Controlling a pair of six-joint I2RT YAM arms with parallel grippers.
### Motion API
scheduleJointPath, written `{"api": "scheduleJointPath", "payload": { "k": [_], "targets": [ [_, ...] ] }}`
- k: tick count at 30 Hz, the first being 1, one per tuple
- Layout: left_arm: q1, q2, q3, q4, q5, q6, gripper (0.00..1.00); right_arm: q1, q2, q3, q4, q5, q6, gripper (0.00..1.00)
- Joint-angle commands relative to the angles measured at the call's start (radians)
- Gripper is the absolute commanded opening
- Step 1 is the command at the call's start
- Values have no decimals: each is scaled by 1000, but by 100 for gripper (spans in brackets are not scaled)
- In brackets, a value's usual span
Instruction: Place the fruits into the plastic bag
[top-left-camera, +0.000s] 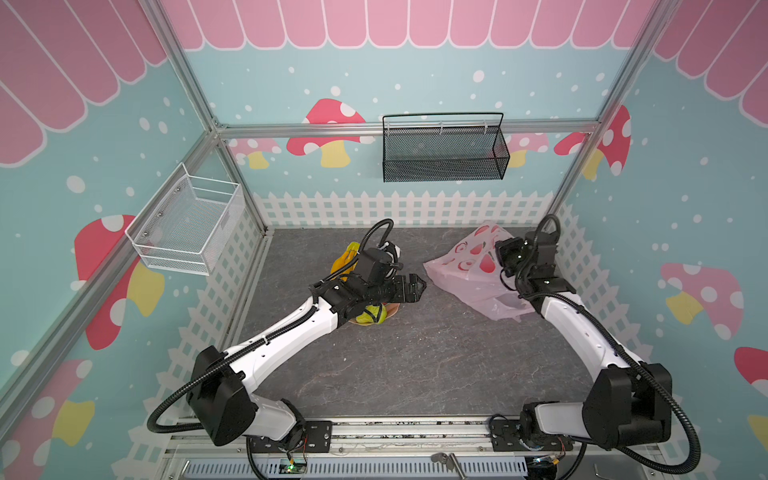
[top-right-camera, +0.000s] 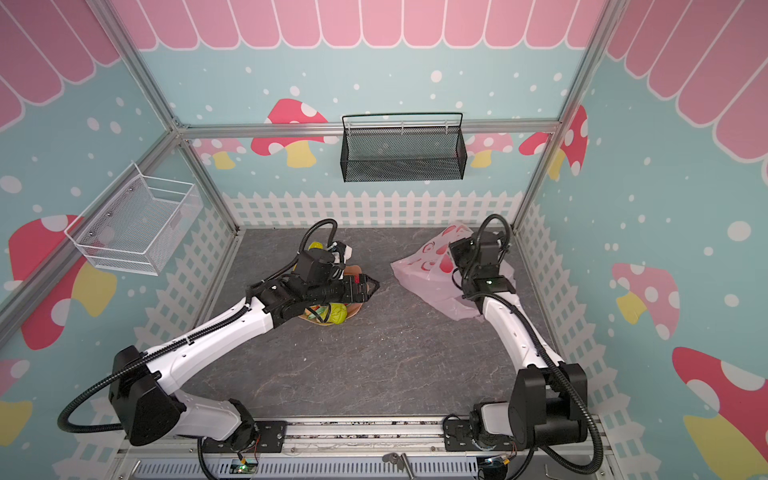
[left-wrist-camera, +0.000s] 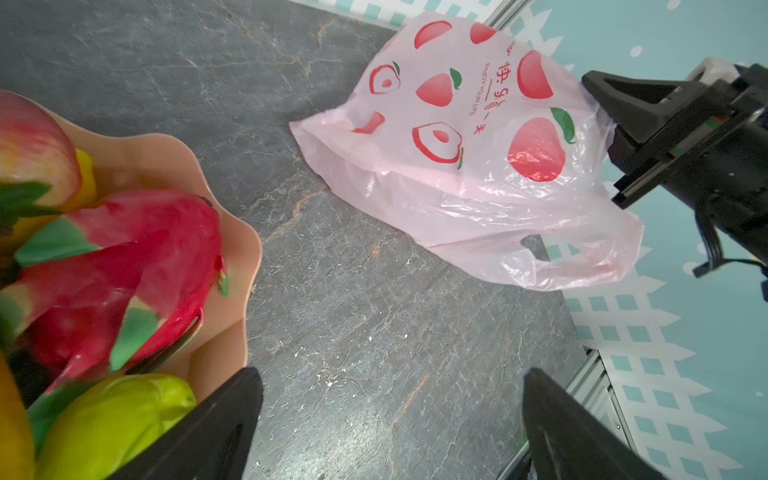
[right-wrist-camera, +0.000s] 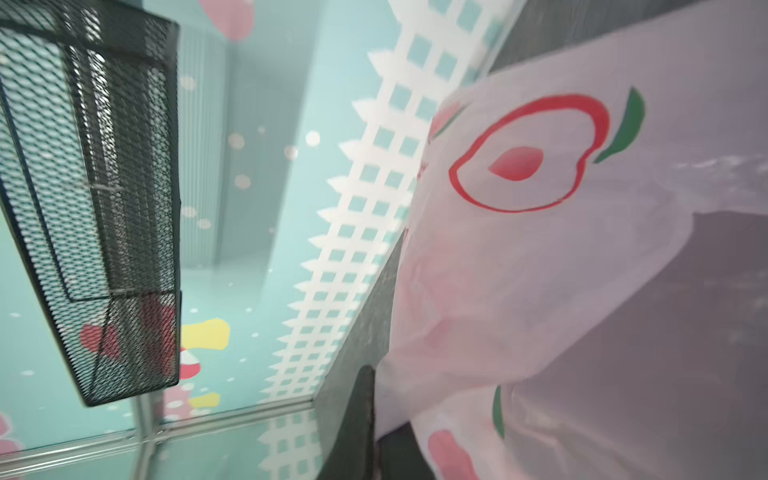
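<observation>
— Why lift the plastic bag (left-wrist-camera: 457, 137) by one edge?
— Probably to hold its mouth up for loading. Pinched by the right gripper (left-wrist-camera: 594, 89), with jaws nearly closed on the film, toward the far right corner of the table (top-left-camera: 415, 365).
— And the left gripper (left-wrist-camera: 390, 432)?
— Hanging just beside the wavy-edged dish (left-wrist-camera: 232, 249), with jaws spread wide, gripping nothing.
— Bagged anything?
— Seemingly not. Seeing dragon fruit (left-wrist-camera: 137, 266), pear (left-wrist-camera: 116, 415) and peach (left-wrist-camera: 33, 145) heaped in the dish, well apart from the bag.

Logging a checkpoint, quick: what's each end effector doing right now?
Left end effector: open, empty.
Right end effector: closed on the plastic bag.
</observation>
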Motion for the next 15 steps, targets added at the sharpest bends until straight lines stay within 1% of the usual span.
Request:
{"api": "scheduleJointPath", "payload": {
  "k": [1,3,4,6,8,10,11,13,15],
  "targets": [
    [-8,25,28,21,5,-41,98,52,-49,-40,55,143,252,25],
    [-9,34,28,21,-1,-53,98,65,-71,-72,39,89,276,39],
    [-8,37,26,22,-4,-62,98,68,-85,-88,39,55,279,43],
    [-9,41,25,21,0,-79,98,74,-126,-97,-1,-12,230,51],
    [-8,40,22,19,3,-93,98,84,-175,-73,-101,-40,147,59],
    [-8,38,18,19,2,-106,98,87,-225,-32,-198,-54,22,63],
    [-8,38,17,16,2,-114,98,86,-245,-4,-248,-56,-52,67],
    [-8,39,19,16,8,-126,98,86,-265,47,-302,-82,-220,72],
    [-8,45,27,14,25,-141,98,87,-239,128,-382,-124,-446,77]
  ]
}}
